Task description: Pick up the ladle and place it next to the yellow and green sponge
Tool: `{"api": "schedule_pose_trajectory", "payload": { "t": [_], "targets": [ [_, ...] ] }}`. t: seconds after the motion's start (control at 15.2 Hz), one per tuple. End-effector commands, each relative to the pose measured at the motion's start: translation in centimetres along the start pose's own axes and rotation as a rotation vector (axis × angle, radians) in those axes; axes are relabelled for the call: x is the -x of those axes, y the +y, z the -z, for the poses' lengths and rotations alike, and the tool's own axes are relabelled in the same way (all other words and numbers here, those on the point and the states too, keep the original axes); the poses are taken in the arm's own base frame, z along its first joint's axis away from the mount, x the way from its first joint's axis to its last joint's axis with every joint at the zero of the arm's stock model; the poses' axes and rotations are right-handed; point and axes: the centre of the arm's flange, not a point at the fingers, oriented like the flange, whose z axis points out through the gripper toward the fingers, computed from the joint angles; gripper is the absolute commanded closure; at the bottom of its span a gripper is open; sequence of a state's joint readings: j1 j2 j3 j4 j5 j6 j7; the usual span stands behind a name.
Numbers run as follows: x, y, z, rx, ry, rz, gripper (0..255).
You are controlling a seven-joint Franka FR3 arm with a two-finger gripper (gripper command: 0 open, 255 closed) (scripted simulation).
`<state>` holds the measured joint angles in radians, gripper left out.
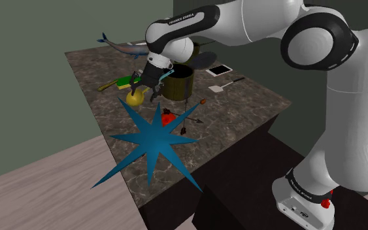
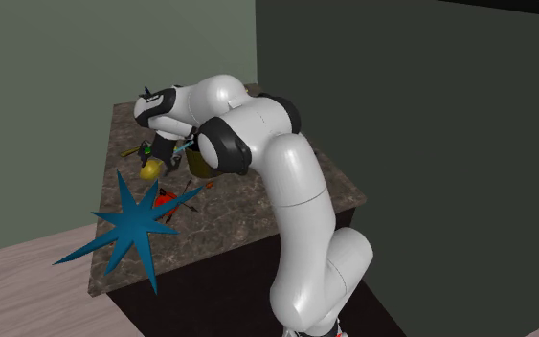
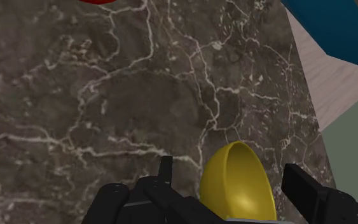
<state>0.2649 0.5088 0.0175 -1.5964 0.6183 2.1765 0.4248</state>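
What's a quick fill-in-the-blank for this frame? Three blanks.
The ladle at the all-black two-finger gripper has a ____ bowl.
The large flat star-shaped object on the dark white-veined marble countertop is ____.
In the shoulder view, the dark olive cylindrical pot stands to the gripper's ____.
Missing: yellow; blue; right.

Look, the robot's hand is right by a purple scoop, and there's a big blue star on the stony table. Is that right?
Not quite. The scoop is yellow, not purple; the wrist view shows it plainly. The rest is right: the hand is right by it, and the big blue star lies on the stony table.
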Motion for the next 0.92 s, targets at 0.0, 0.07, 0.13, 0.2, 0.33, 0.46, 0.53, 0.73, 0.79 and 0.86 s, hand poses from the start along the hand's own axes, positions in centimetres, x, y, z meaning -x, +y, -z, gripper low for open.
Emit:
{"api": "schedule_pose_trajectory", "payload": {
  "t": [0.0,0.07,0.13,0.2,0.33,0.46,0.53,0.73,0.79,0.86],
  "targets": [
    [-0.2,0.3,0.0,0.004,0.001,-0.006,0],
    [-0.7,0.5,-0.2,0.004,0.001,-0.005,0],
    [-0.7,0.5,1.1,0.004,0.001,-0.005,0],
    [-0.6,0.5,2.4,0.004,0.001,-0.005,0],
    [-0.6,0.5,4.8,0.004,0.001,-0.005,0],
    [-0.6,0.5,4.8,0.003,0.001,-0.005,0],
    [-0.6,0.5,4.8,0.004,0.001,-0.005,0],
    [-0.6,0.5,4.8,0.004,0.001,-0.005,0],
    [-0.6,0.5,4.8,0.004,0.001,-0.005,0],
    [-0.6,0.5,4.8,0.004,0.001,-0.005,0]
  ]
}}
